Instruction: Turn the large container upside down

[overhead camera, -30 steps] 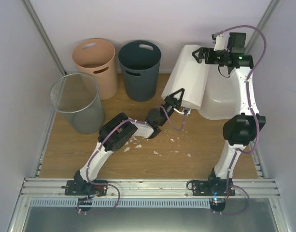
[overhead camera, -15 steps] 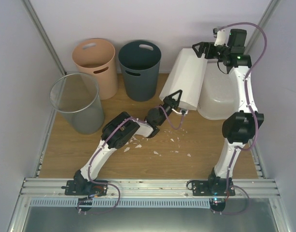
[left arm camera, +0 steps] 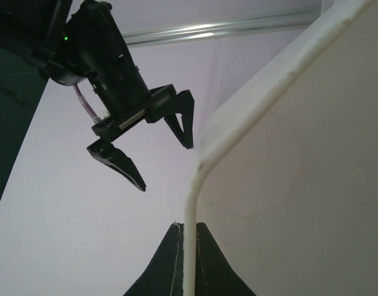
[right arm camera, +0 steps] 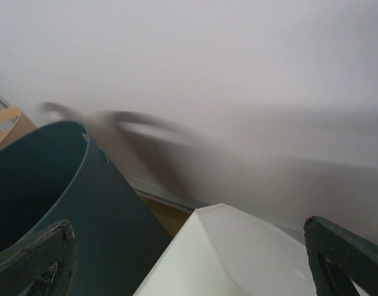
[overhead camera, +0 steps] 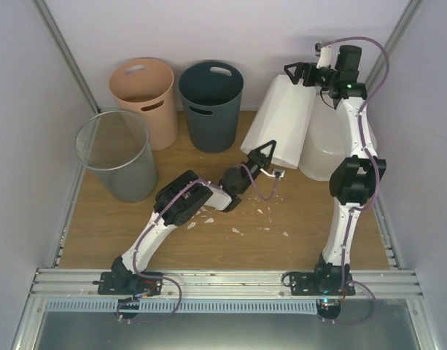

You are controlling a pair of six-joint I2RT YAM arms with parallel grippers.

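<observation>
Set at the right rear of the table (overhead camera: 99, 233): a translucent white bin, seemingly open side up, rounded near rim toward the arm bases. Leaning across its left side and hiding that edge — the large container, a white faceted bin (overhead camera: 285, 120), tilted, wide mouth toward the near side, narrower base up by the back wall. Contact between the two: not clear.

Clenched on the mouth rim of the large container: the left gripper (overhead camera: 269, 151). In the left wrist view, fingertips pinched tight on the thin rim edge, with the bin's pale wall (left arm camera: 287, 185) filling the right. From this gripper, the translucent bin just past the large container, to the right, untouched.

Spread wide with nothing held: the right gripper (overhead camera: 297, 73), high at the rear, over the large container's base end. From the left wrist, one fingertip (left arm camera: 187, 139) just beside the container's edge; touching or not, hard to say. Below it and toward the near right, apart — the translucent bin. In the right wrist view, only the bin's faceted end (right arm camera: 238, 259) between the parted fingers, plus the dark teal bin (right arm camera: 53, 185) at left.

Further left on the table: the peach bin (overhead camera: 144, 98) and the wire-mesh bin (overhead camera: 115, 157).
</observation>
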